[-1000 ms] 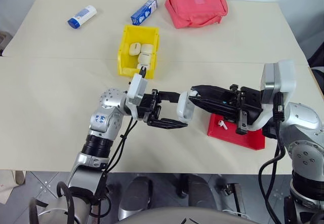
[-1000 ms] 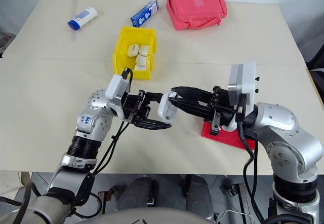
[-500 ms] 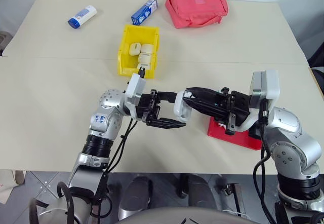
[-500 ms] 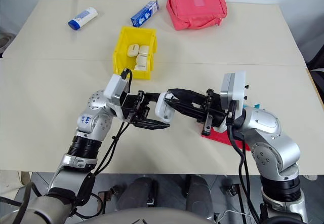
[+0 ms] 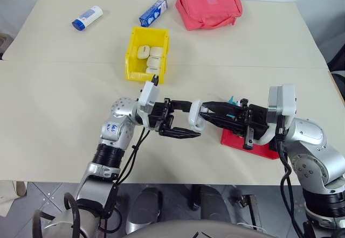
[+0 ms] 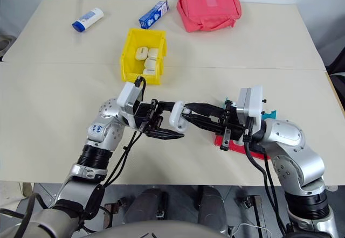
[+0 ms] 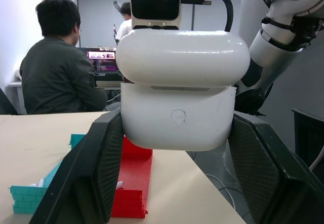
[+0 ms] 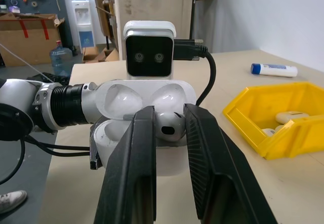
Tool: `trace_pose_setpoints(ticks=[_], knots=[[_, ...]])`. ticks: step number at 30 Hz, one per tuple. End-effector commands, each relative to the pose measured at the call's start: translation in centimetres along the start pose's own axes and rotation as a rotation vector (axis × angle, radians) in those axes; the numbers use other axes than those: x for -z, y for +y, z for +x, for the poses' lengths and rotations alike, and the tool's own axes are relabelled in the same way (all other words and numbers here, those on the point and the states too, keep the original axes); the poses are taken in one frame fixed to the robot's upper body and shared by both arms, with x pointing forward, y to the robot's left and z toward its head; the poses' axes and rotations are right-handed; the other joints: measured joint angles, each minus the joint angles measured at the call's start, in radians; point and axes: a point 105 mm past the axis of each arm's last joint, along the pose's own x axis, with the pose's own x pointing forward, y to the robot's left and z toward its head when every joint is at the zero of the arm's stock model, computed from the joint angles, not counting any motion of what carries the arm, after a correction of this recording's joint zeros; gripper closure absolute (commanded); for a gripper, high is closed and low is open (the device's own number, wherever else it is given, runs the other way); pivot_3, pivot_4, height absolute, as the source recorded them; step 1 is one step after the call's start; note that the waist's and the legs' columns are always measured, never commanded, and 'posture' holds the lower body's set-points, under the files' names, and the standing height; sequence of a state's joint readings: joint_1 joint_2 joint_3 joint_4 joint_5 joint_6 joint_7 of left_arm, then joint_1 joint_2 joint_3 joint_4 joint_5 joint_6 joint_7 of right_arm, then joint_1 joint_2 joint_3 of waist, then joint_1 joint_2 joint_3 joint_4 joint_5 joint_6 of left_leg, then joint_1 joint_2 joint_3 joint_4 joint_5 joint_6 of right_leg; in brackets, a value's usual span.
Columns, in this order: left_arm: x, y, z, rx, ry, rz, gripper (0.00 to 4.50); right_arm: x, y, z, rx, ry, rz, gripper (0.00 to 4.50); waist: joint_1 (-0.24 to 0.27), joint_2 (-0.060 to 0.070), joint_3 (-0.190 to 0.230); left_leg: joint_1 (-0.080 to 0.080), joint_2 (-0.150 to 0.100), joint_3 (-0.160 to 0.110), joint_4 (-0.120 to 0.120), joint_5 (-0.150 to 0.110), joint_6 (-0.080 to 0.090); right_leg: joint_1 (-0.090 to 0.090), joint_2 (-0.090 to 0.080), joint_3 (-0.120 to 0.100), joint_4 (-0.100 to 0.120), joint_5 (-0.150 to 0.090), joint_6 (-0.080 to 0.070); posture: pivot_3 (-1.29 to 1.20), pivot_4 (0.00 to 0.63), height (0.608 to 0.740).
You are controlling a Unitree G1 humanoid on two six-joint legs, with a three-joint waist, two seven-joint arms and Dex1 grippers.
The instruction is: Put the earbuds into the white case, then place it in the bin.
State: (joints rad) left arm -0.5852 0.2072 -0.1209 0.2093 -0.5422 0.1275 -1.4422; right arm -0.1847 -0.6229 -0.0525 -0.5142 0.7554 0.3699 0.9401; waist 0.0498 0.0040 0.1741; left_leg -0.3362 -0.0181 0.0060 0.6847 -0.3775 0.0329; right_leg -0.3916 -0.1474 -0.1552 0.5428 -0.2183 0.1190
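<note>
Lowered, right gripper [image 8: 169, 133] pinches earbud [image 8: 169, 124] over open white case [image 8: 126, 133] (left-held).

One white case [image 5: 194, 115], four cream cases [image 5: 149, 56] in one yellow bin [image 5: 135, 49], two earbuds [image 8: 169, 124].

White case [image 5: 195, 115] between both hands, bin [image 5: 136, 60] behind, tray [image 5: 259, 146] right.
</note>
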Motion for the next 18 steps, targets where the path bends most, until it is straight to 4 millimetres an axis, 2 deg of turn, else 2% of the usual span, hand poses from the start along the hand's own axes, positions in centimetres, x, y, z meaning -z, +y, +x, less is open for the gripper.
trace_pose_setpoints(ticks=[1,4,5,6,11,18], knots=[[-3.5,0.9,0.0,-0.019,-0.071,0.152,1.75,1.7,0.1,-0.4,-0.019,0.102,0.051,4.05,0.000,0.000,0.000,0.000,0.000,0.000,0.000,0.000,0.000,0.000,0.000,0.000,0.000,0.000,0.000,0.00,0.150,0.740],[-3.4,0.9,0.1,-0.021,-0.069,0.154,1.75,1.3,0.0,-0.1,-0.024,0.107,0.039,4.05,0.001,0.000,0.000,0.000,0.000,0.000,0.000,0.000,0.000,0.000,0.000,0.000,0.000,0.000,0.000,0.00,0.150,0.740],[-3.4,1.0,0.1,-0.022,-0.068,0.154,1.75,1.2,-0.1,-0.1,-0.023,0.106,0.034,3.33,0.001,0.000,0.000,0.000,0.000,0.000,0.000,0.000,0.000,0.000,0.000,0.000,0.000,0.000,0.000,0.00,0.150,0.740],[-3.4,1.0,0.1,-0.023,-0.066,0.153,1.75,0.9,-0.2,0.0,-0.022,0.104,0.025,3.13,0.001,0.000,0.000,0.000,0.000,0.000,0.000,0.000,0.000,0.000,0.000,0.000,0.000,0.000,0.000,0.00,0.150,0.740],[-3.2,1.0,0.0,-0.024,-0.056,0.149,1.75,-0.7,-0.7,0.5,-0.005,0.088,-0.034,1.45,0.001,0.000,0.000,0.000,0.000,0.000,0.000,0.000,0.000,0.000,0.000,0.000,0.000,0.000,0.000,0.00,0.150,0.740],[-3.0,1.0,-0.3,-0.038,-0.049,0.144,1.75,-2.6,-1.4,-0.8,0.062,0.125,-0.091,1.45,0.004,0.000,0.000,-0.001,0.000,-0.001,0.000,0.000,0.000,0.000,-0.001,0.000,-0.001,0.000,0.000,0.00,0.150,0.740]])
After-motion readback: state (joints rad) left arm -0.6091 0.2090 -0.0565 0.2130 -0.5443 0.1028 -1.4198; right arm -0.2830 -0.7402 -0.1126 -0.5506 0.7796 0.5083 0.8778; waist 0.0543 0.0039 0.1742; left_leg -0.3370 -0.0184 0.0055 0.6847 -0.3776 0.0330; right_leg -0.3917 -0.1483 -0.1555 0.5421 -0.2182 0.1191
